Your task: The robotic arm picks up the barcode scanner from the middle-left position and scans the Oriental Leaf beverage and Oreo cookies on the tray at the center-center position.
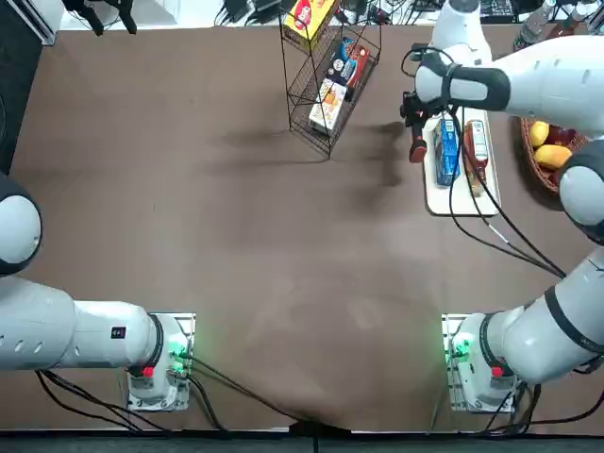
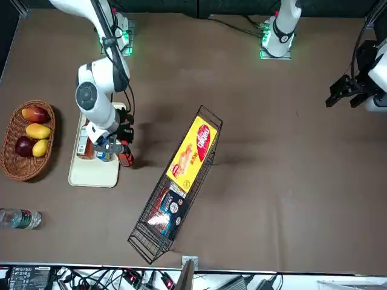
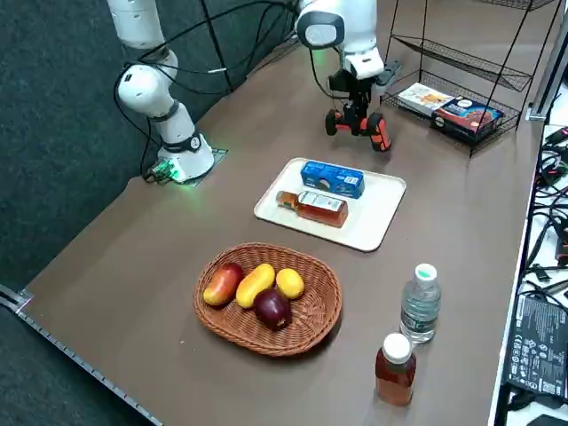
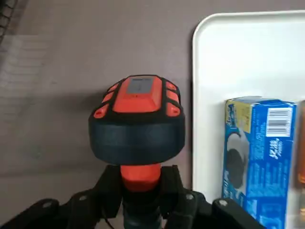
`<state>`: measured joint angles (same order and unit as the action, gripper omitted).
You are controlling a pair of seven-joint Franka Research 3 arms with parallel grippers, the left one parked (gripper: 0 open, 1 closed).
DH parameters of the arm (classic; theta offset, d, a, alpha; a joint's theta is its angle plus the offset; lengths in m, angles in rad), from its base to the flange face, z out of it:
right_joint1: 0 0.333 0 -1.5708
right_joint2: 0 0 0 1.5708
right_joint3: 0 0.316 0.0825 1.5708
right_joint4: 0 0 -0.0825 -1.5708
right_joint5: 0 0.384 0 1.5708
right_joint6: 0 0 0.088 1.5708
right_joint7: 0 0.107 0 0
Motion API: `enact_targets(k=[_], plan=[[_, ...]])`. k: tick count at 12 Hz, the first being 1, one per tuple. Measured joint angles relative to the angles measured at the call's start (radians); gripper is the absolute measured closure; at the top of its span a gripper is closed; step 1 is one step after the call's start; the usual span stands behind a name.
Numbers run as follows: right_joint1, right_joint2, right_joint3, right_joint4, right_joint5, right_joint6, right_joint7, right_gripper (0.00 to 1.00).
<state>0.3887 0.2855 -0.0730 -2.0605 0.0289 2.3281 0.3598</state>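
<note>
Tray (image 1: 459,204) is lying at the upper right of the counter (image 1: 236,236), carrying the Oreo cookies (image 1: 447,151) and the Oriental Leaf beverage (image 1: 475,151). Beside it, the right tool (image 4: 140,191) is gripping the barcode scanner (image 4: 137,119), lifted; scanning is probably what remains.

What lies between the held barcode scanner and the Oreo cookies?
Only bare table and the tray rim separate the barcode scanner, held in the right gripper, from the Oreo cookies, per the wrist view.

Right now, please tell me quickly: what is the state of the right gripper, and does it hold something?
Right gripper: its fingers are closed on the barcode scanner, held just beside the tray, near the Oreo cookies.
</note>
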Motion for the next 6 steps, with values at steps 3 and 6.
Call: enact_targets(k=[3,6], plan=[[0.006,0.051,0.0,-0.001,0.0,0.05,0.021,0.58],[0.01,0.068,0.0,-0.007,0.0,0.095,0.036,0.58]])
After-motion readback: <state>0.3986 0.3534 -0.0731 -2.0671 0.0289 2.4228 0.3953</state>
